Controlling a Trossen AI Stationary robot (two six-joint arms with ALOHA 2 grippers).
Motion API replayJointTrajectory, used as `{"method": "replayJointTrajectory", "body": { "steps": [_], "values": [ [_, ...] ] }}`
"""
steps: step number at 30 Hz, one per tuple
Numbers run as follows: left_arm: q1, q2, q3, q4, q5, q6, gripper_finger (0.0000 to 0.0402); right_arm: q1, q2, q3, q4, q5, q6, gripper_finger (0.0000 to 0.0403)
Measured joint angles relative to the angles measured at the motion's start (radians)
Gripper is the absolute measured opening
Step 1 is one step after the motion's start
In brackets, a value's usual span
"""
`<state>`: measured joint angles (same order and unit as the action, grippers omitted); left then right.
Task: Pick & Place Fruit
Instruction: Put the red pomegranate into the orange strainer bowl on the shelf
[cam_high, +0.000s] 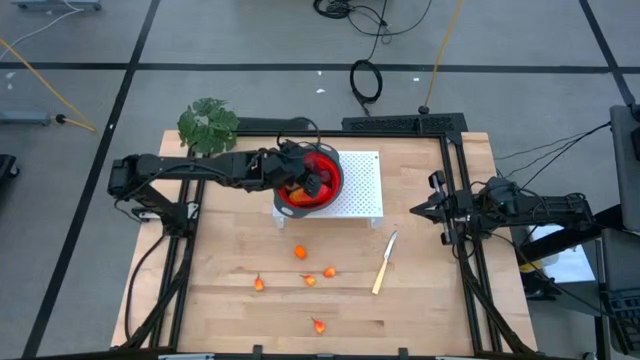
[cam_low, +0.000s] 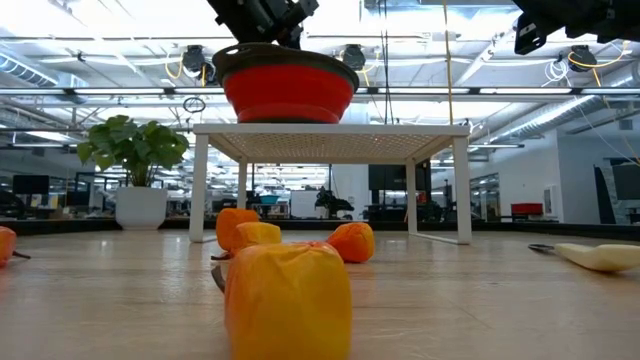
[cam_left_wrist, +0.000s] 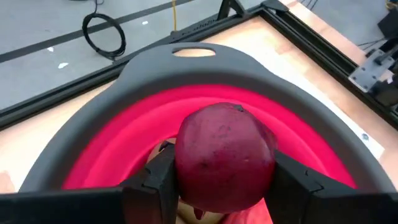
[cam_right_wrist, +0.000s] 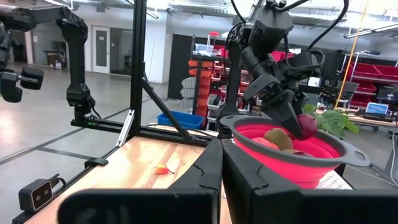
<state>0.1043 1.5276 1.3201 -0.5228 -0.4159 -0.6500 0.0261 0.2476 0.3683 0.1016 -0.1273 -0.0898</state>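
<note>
A potted plant (cam_high: 208, 124) stands at the far left corner of the wooden tabletop (cam_high: 230, 300). The left arm reaches from the left edge across to a red bowl with a grey rim (cam_high: 331, 186), which sits on a white perforated stand (cam_high: 362, 190) near the far middle of the tabletop. The left end effector (cam_left_wrist: 217, 183) hangs just over the bowl with its two dark fingers (cam_left_wrist: 158, 180) closed against the sides of one dark red round fruit (cam_left_wrist: 225, 155), holding it above the bowl's inside. The right wrist view shows this fruit at the bowl's rim and, inside the bowl, one olive-brown oval fruit (cam_right_wrist: 278, 139) beside an orange-red piece (cam_right_wrist: 265, 142); how many more pieces lie in the bowl cannot be told. In front of the stand, five small orange fruits lie apart on the bare wood: one (cam_high: 259, 284) to the left, one (cam_high: 299, 252) nearest the stand, two (cam_high: 309, 280) (cam_high: 329, 272) close together in the middle, and one (cam_high: 318, 325) nearest the front edge. To the right of them lies one knife with a pale handle (cam_high: 383, 264), set at a slant. At the right edge of the tabletop, well apart from all the fruit, the right arm waits with its right end effector (cam_high: 418, 209) closed and holding nothing.
</note>
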Motion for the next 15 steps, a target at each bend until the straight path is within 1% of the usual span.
{"method": "replayJointTrajectory", "body": {
  "steps": [5, 15],
  "values": [
    [0.003, 0.012, 0.0, -0.007, 0.053, 0.024, 0.0185, 0.0, 0.0, 0.0, 0.0, 0.0, 0.0, 0.0],
    [0.003, 0.02, 0.0, 0.002, 0.07, 0.076, 0.0224, 0.0, 0.0, 0.0, 0.0, 0.0, -0.003, 0.0]
  ]
}}
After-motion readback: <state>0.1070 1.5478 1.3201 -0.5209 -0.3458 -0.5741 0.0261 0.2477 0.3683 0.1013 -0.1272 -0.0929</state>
